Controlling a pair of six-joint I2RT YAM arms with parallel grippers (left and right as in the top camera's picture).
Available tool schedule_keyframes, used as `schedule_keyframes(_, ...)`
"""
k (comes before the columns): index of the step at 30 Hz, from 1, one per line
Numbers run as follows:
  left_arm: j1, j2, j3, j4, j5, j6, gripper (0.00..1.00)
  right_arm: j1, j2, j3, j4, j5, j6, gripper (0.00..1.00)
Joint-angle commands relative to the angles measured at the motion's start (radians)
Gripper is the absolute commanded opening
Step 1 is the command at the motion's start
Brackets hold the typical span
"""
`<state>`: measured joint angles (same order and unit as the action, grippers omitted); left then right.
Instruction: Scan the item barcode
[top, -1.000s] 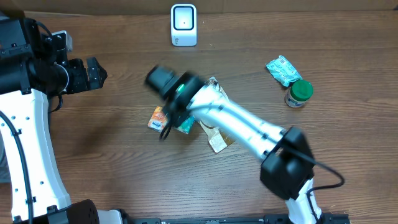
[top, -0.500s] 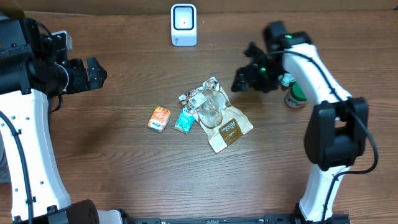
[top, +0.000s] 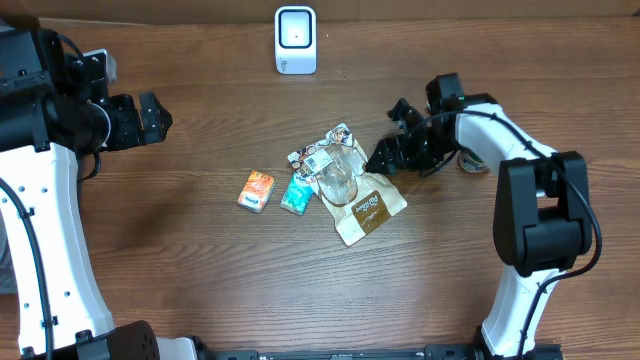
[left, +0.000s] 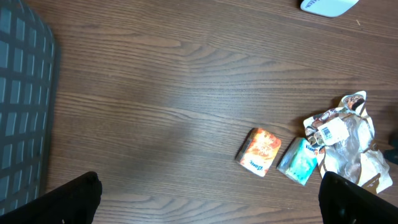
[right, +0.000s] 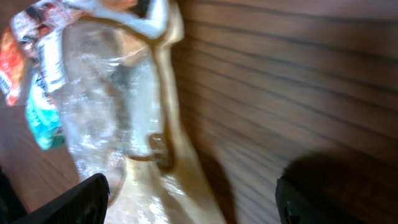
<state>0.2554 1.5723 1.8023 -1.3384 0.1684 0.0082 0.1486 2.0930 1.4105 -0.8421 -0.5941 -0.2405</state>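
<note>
Right pincer spread wide, empty, aimed at the clear bag (barcode label faces up, likely pickup); left pincer likewise spread, parked aside.

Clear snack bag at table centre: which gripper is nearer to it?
Right. The right gripper hangs just off the clear snack bag's right edge; the left gripper sits far off to its left.

Matt wood-grain table, crinkled glossy clear plastic bag, smooth white plastic scanner
</note>
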Motion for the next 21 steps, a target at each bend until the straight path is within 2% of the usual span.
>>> schedule_keyframes(1,0.000,0.004,0.004,0.001,0.008,0.022,1.00,0.051,-0.006,-0.065,0.045,-0.003,-0.026,0.84)
schedule_keyframes(7,0.001,0.004,0.004,0.002,0.008,0.022,0.99,0.146,-0.002,-0.082,0.080,0.003,-0.026,0.82)
schedule_keyframes(10,0.001,0.004,0.004,0.001,0.008,0.022,1.00,0.191,-0.002,-0.082,0.095,0.037,-0.024,0.75)
schedule_keyframes(13,-0.001,0.004,0.004,0.001,0.008,0.022,1.00,0.224,-0.002,-0.082,0.105,0.080,-0.018,0.53)
schedule_keyframes(17,-0.001,0.004,0.004,0.001,0.008,0.022,1.00,0.230,-0.002,-0.082,0.105,0.088,-0.018,0.33)
schedule_keyframes(19,-0.001,0.004,0.004,0.001,0.008,0.022,0.99,0.229,-0.002,-0.082,0.105,0.088,-0.006,0.18)
schedule_keyframes(20,0.000,0.004,0.004,0.001,0.008,0.022,1.00,0.226,-0.002,-0.082,0.108,0.088,0.009,0.07)
schedule_keyframes(21,0.000,0.004,0.004,0.001,0.008,0.022,1.00,0.224,-0.002,-0.082,0.108,0.086,0.009,0.04)
